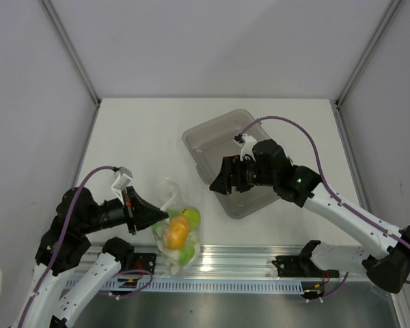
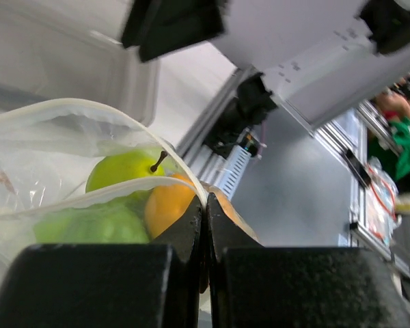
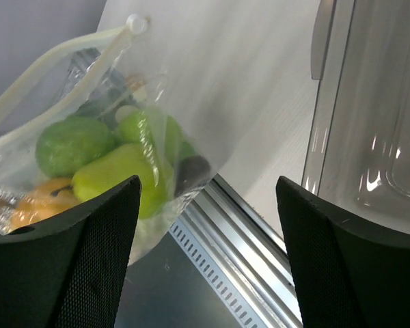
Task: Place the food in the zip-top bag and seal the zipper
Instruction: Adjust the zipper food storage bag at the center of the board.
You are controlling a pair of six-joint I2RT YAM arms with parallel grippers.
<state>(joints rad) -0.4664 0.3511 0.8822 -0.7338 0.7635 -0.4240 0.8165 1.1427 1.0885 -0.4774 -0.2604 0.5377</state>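
Note:
The zip-top bag (image 1: 171, 197) hangs at the table's front edge, its mouth edge pinched in my shut left gripper (image 1: 150, 217). Food fills it: an orange citrus (image 1: 178, 232) among green fruit. In the left wrist view the jaws (image 2: 205, 205) are pressed together on the zipper (image 2: 89, 106), with a green apple (image 2: 125, 167) and the citrus (image 2: 165, 205) behind the plastic. My right gripper (image 1: 217, 183) hovers open and empty at the grey bin's left side, apart from the bag. Its wrist view shows the bag (image 3: 109, 150), the zipper (image 3: 51, 82) and a green pear (image 3: 113, 176).
A rigid grey translucent bin (image 1: 215, 137) sits at the table's middle right, partly under my right arm; it shows in the right wrist view as bin (image 3: 376, 102). An aluminium rail (image 1: 246, 263) runs along the near table edge, just below the bag.

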